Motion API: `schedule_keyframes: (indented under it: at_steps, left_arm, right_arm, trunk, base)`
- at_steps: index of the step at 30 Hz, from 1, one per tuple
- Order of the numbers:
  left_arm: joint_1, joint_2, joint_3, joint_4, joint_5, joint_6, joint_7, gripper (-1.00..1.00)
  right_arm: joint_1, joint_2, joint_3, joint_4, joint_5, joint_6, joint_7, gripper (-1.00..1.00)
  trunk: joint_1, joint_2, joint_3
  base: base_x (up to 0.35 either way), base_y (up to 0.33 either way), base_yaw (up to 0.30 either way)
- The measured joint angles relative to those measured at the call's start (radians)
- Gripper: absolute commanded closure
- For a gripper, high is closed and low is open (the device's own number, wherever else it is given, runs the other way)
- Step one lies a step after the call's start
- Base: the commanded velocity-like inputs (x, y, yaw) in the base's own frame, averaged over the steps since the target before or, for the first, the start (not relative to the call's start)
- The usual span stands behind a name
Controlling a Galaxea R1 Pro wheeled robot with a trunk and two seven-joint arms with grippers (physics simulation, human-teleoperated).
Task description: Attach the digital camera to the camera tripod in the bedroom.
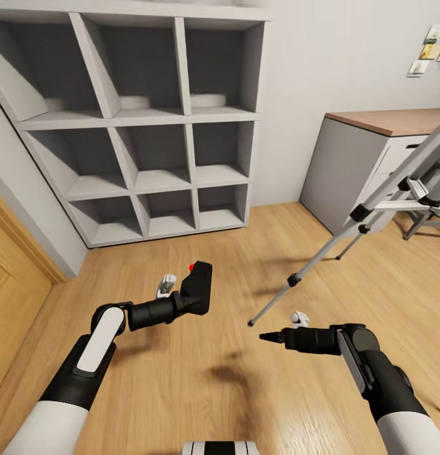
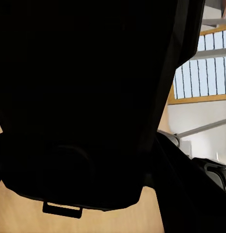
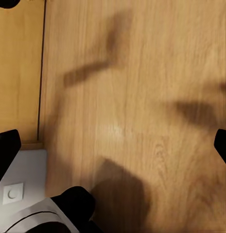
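- Nearest the head camera, two black-and-white robot arms reach out over a light wood plank floor (image 1: 201, 392).
- Left hand (image 1: 196, 292) grips the small black digital camera (image 1: 199, 284), its round red button uppermost, held above the floor.
- Right hand (image 1: 274, 337) points left, carrying nothing; whether its fingers are spread or closed cannot be told.
- Tall silver-legged camera tripod (image 1: 346, 230) stands ahead on the right, beside a wood-topped grey worktop (image 1: 396, 123).
- Judged progress: camera picked up; carrying it to the tripod head and attaching it remain.
- No readable brand, label or writing appears.
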Motion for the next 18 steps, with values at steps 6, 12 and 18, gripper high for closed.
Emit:
schedule_keyframes:
  at_steps: [6, 12, 18]
  left_arm:
    - [0.0, -0.001, 0.031, 0.006, 0.001, 0.0, 0.0, 1.0]
    - [0.0, -0.002, 0.064, 0.011, 0.002, 0.0, -0.001, 1.0]
    - [0.0, -0.003, 0.067, 0.012, 0.002, 0.0, -0.002, 1.0]
  right_arm:
    - [0.0, -0.005, 0.0, -0.005, 0.0, 0.007, 0.013, -1.0]
    - [0.0, -0.006, 0.001, -0.005, 0.0, 0.008, 0.02, -1.0]
    - [0.0, -0.006, 0.0, -0.005, 0.0, 0.008, 0.021, -1.0]
  trunk:
    - [-0.003, 0.001, 0.023]
    - [-0.005, 0.003, 0.046]
    - [-0.008, 0.004, 0.07]
  base:
    - [0.0, 0.0, 0.0]
    - [0.0, 0.0, 0.0]
    - [0.0, 0.0, 0.0]
